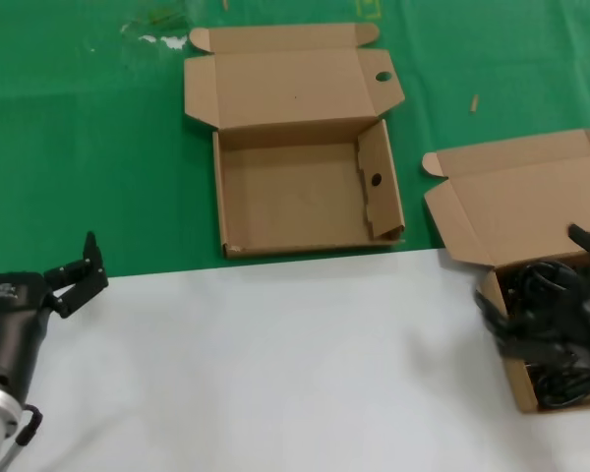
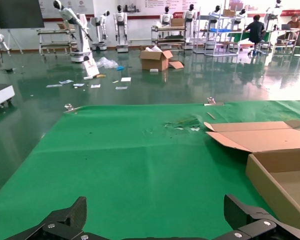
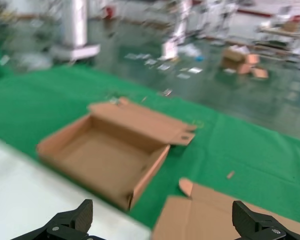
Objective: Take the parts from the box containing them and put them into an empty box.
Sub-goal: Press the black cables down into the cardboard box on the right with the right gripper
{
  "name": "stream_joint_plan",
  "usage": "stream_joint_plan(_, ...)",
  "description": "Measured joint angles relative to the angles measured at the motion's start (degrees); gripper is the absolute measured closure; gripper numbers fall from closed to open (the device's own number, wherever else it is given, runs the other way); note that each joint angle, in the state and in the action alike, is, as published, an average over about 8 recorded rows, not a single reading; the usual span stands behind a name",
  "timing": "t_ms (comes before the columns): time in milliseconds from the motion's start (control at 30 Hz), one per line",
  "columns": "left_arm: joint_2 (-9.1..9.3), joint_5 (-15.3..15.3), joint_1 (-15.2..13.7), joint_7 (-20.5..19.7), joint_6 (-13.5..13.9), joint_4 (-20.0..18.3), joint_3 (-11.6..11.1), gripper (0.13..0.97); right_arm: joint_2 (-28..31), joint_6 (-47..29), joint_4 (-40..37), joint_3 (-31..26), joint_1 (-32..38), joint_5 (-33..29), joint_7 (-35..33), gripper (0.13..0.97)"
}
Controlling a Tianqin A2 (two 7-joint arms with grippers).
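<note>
My right jaws (image 1: 580, 295), spread wide and holding nothing, hang over the plain-lidded carton (image 1: 511, 211) at the bench's right edge, where black coiled cords (image 1: 560, 379) lie. The wide shallow carton (image 1: 295, 197) with its holed partition sits bare on green cloth (image 1: 79, 147). My left jaws (image 1: 79, 270) rest open at the left.

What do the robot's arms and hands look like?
The left gripper is black, with two jointed fingers dotted with small silver screws. Its wrist is black with a small pale marking, then turns shiny silver lower down, with a thin black cable loop beside it. The right gripper is black too, though blurred; its fingers look the same in its wrist view.
</note>
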Motion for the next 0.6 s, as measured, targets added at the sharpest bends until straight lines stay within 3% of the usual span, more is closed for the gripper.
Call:
stream_joint_plan(367,0.0,0.0,0.0,0.0,0.0,0.0,0.0,0.132,10.6,-21.2,-4.1,20.3,-12.1,0.0,-13.1,0.129)
stream_joint_plan(467,0.0,0.0,0.0,0.0,0.0,0.0,0.0,0.132,13.3,-23.9,-6.9,21.7,-12.0,-1.7,-15.9,0.129)
stream_joint_plan(600,0.0,0.0,0.0,0.0,0.0,0.0,0.0,0.132,16.1,-24.3,-11.7,18.9,-8.6,-5.0,-18.0,0.129)
